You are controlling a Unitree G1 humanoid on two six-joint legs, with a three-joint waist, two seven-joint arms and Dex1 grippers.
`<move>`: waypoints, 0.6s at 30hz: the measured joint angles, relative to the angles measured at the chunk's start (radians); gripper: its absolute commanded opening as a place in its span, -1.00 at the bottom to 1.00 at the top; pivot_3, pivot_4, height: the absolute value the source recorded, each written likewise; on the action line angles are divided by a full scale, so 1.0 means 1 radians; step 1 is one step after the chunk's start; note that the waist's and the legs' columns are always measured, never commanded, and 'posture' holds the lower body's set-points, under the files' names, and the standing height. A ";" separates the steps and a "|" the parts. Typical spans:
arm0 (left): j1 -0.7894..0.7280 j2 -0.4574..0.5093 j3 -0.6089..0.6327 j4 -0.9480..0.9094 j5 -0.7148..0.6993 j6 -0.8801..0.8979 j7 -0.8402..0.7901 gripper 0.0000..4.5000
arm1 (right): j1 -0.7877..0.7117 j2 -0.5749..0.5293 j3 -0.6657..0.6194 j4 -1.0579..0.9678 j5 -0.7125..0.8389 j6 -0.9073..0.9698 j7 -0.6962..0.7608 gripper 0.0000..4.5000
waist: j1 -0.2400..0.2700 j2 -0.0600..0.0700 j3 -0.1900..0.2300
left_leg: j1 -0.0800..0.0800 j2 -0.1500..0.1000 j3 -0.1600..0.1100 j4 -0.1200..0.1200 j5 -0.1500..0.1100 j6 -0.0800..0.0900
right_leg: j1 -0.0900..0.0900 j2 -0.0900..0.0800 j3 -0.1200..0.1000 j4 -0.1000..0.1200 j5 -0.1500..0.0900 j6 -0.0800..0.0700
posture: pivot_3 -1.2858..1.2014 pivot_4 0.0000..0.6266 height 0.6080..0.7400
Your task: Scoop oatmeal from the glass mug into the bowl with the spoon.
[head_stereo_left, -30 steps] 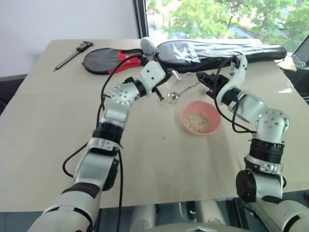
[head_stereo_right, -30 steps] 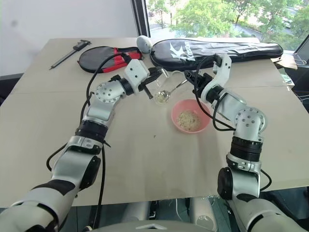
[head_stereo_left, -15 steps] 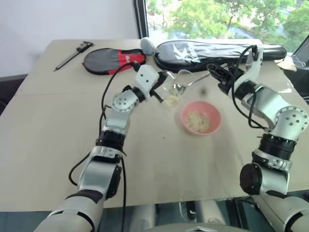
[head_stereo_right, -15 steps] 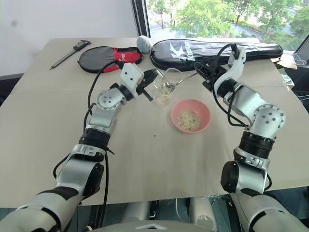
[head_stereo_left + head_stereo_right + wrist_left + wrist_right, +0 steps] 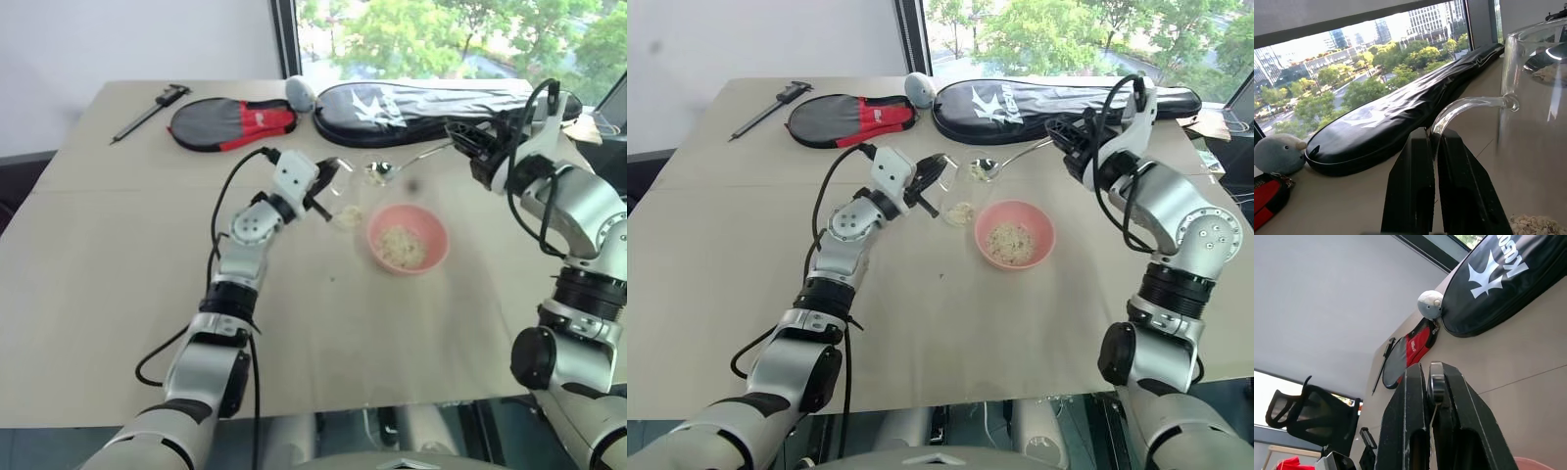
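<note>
Oatmeal (image 5: 961, 211) lies in the bottom of the glass mug (image 5: 957, 192), which is held up over the middle of the desk (image 5: 921, 323), just beside the pink bowl (image 5: 1015, 235) on the side toward the left arm. A further heap of flakes sits inside the bowl. The left tool (image 5: 1434, 161) is clamped narrow on the mug's handle, as the left wrist view shows. The spoon (image 5: 991, 167) is held at the mouth of the mug, its oval end carrying a few flakes and its thin handle running to the right tool (image 5: 472, 149), whose fingers (image 5: 1406, 431) are pressed together on it. Along the far edge lie a long black racket bag (image 5: 441, 100), a red and black racket cover (image 5: 225, 122) and a small grey plush toy (image 5: 300, 93). A caliper (image 5: 149, 111) rests near the far left corner.
</note>
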 measured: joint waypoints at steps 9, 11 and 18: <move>0.012 0.004 -0.002 0.024 0.004 -0.045 -0.008 -0.96 | 0.046 -0.055 0.038 -0.004 0.113 -0.052 -0.041 -1.00 | 0.000 0.000 0.000 | 0.000 0.000 0.000 0.000 0.000 0.000 | 0.000 0.000 0.000 -0.003 0.000 0.000 | 0.03 -0.52 1.00; 0.012 0.005 -0.002 0.033 0.004 -0.052 -0.010 -0.96 | 0.063 -0.065 0.053 -0.011 0.141 -0.064 -0.049 -1.00 | 0.000 0.000 0.000 | 0.000 0.000 0.000 0.000 0.000 0.000 | 0.000 0.000 0.001 -0.003 0.000 0.000 | 0.03 -0.52 1.00; 0.004 0.010 -0.002 0.077 0.005 -0.083 -0.012 -0.96 | 0.116 -0.119 0.070 -0.066 0.238 -0.123 -0.083 -1.00 | 0.002 0.000 0.000 | 0.000 0.000 0.000 0.000 0.000 0.000 | 0.000 0.000 0.001 -0.004 0.000 0.000 | 0.03 -0.52 1.00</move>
